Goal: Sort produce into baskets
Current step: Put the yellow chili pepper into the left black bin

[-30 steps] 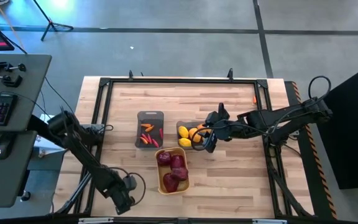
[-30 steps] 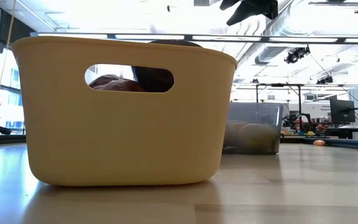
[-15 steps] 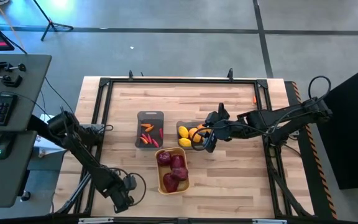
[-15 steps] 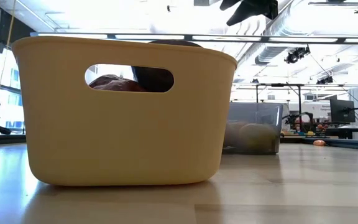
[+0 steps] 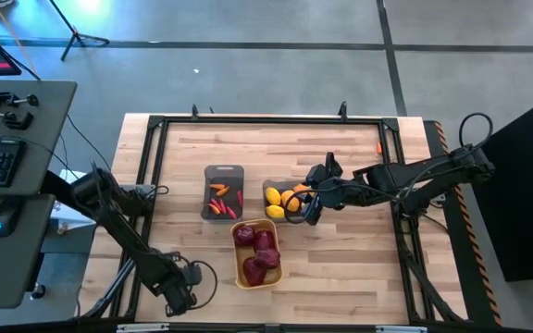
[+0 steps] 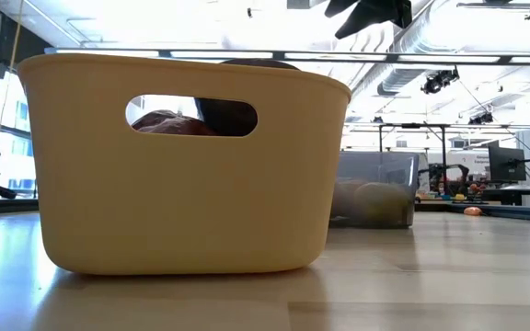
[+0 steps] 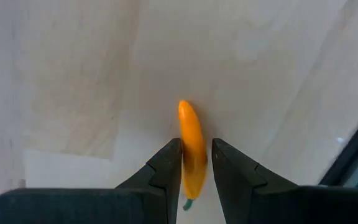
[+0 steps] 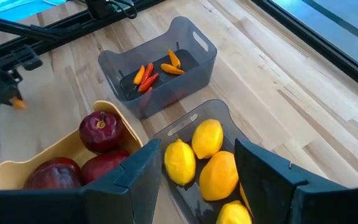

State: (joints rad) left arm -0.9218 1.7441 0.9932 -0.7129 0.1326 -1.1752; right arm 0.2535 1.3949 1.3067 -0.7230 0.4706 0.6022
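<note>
Fingers of the left gripper (image 7: 196, 163) are part open around a thin orange chili pepper (image 7: 191, 146) low at the table's (image 5: 340, 268) near-left corner, arm folded back. Right gripper (image 8: 197, 163) hangs spread open, arm stretched out, directly above the grey basket (image 8: 188, 122) of yellow and orange fruit (image 8: 207, 138); beside it, the yellow basket (image 5: 257, 252).

Three baskets (image 5: 256, 252); four red apples (image 8: 101, 132); two lemons (image 8: 207, 138) and a few orange fruits

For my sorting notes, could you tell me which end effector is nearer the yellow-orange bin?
Right. The right end effector hangs just beside the yellow-orange bin; the left end effector is farther, near the table's edge.
</note>
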